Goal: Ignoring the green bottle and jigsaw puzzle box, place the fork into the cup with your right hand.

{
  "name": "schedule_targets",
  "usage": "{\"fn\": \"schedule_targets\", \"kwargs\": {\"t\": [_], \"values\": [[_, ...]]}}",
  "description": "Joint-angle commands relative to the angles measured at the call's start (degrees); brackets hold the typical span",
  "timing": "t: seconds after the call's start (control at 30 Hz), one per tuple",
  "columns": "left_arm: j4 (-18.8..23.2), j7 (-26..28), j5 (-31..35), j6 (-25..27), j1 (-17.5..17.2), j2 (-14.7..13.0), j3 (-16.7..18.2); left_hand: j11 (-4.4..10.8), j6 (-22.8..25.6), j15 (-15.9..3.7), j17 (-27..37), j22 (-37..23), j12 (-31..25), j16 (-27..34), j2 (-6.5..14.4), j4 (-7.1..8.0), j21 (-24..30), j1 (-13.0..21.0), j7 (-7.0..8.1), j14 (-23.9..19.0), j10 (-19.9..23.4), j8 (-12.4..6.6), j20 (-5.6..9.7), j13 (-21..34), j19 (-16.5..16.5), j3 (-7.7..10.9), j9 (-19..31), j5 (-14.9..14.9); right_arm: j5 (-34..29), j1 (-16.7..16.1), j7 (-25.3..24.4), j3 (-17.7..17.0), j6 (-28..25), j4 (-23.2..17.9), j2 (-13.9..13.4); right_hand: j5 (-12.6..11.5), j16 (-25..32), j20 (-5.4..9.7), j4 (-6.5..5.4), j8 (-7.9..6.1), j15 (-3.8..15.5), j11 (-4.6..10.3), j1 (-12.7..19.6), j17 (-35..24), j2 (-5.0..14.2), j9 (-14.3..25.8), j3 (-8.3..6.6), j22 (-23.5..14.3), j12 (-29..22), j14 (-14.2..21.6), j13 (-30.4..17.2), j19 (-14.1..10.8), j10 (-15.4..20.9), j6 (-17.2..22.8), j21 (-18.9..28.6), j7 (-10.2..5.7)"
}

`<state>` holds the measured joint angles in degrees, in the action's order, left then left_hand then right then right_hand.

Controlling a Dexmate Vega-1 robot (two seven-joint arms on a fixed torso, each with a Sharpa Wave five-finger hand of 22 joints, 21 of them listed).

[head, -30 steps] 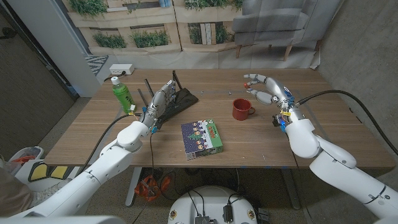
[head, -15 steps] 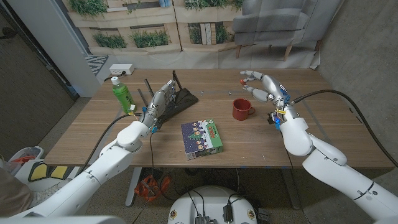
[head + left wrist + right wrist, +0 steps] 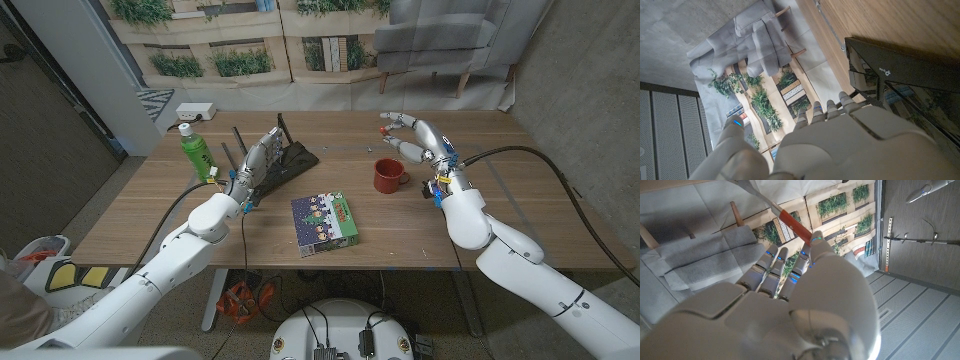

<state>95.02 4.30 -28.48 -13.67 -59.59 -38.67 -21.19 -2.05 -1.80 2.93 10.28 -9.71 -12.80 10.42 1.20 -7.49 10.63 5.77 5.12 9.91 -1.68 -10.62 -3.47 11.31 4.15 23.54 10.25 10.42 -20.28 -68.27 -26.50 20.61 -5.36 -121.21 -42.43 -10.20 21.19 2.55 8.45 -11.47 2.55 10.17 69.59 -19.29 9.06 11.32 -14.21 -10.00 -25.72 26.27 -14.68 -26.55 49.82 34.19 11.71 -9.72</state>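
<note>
Red-handled fork [image 3: 790, 219] pinched in right robot hand [image 3: 415, 140], slanted above red cup [image 3: 388, 176]

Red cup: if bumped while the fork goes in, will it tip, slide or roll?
The red cup stands upright and looks squat, so it would probably slide rather than tip. Its side handle would likely stop rolling and might make it swivel.
</note>
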Motion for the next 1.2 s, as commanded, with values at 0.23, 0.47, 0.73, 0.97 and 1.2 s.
{"fn": "schedule_targets", "kwargs": {"t": [0.23,0.47,0.73,0.97,1.2], "values": [[0.5,0.4,-0.5,-0.5,-1.3,-0.2,0.4,-0.32,0.1,-0.44,0.1,-0.2,-0.1,0.3,0.4,0.08,0.3,0.2,-0.27,2.2,0.3,-0.23,0.32,0.1,0.2,-0.16,0.2,0.0,1.2,2.1,0.3,2.3,1.3,2.7,1.8,-0.5,0.2,1.75,-0.08,-0.18,10.87,1.68,1.0,-0.3,0.26,0.3,0.23,-0.2,-3.3,0.5,-2.6,-0.2,1.9,0.5,0.3,0.17],[0.8,0.8,-0.4,-0.4,-1.8,-0.4,0.7,-0.33,0.1,-0.5,0.1,-0.2,-0.1,0.5,0.4,0.07,0.3,0.2,-0.25,1.6,0.3,-0.21,0.48,0.1,0.2,-0.18,0.2,0.0,1.8,2.5,0.5,2.8,1.3,3.4,2.0,-0.5,0.2,1.65,-0.09,-0.2,10.85,1.69,1.0,-0.4,0.23,0.3,0.3,-0.2,-3.3,0.4,-2.5,-0.2,1.9,0.5,0.3,0.19],[1.3,1.1,-0.4,-0.1,-2.2,-0.6,0.8,-0.26,0.1,-0.5,0.1,-0.2,0.0,0.4,0.4,0.06,0.3,0.2,-0.29,1.6,0.2,-0.21,0.45,0.1,0.1,-0.2,0.2,0.0,5.9,2.1,0.8,2.5,2.6,5.0,3.1,-0.5,0.2,1.56,-0.08,-0.21,10.86,1.7,1.1,-0.5,0.21,0.3,0.36,-0.2,-3.3,0.4,-2.5,-0.2,2.0,0.6,0.3,0.16],[1.3,1.3,-0.3,0.1,-2.2,-0.5,0.8,-0.32,0.2,-0.46,0.1,-0.2,0.0,0.4,0.4,0.06,0.3,0.2,-0.33,1.5,0.2,-0.23,0.42,0.1,0.1,-0.21,0.2,0.0,7.3,1.8,0.8,2.4,2.1,5.6,3.1,-0.5,0.1,1.52,-0.09,-0.21,10.85,1.7,1.2,-0.5,0.21,0.3,0.41,-0.2,-3.4,0.4,-2.5,-0.1,2.0,0.6,0.3,0.12],[1.2,1.0,-0.2,0.3,-1.8,-0.3,0.4,-0.4,0.1,-0.48,0.1,-0.2,0.0,0.4,0.4,0.06,0.3,0.2,-0.32,1.5,0.3,-0.21,0.34,0.1,0.2,-0.23,0.2,0.0,7.9,1.7,0.4,2.5,1.5,6.1,2.9,-0.5,0.1,1.4,-0.1,-0.21,10.85,1.69,1.2,-0.6,0.22,0.3,0.45,-0.2,-3.4,0.4,-2.5,-0.1,2.0,0.7,0.2,0.16]]}}
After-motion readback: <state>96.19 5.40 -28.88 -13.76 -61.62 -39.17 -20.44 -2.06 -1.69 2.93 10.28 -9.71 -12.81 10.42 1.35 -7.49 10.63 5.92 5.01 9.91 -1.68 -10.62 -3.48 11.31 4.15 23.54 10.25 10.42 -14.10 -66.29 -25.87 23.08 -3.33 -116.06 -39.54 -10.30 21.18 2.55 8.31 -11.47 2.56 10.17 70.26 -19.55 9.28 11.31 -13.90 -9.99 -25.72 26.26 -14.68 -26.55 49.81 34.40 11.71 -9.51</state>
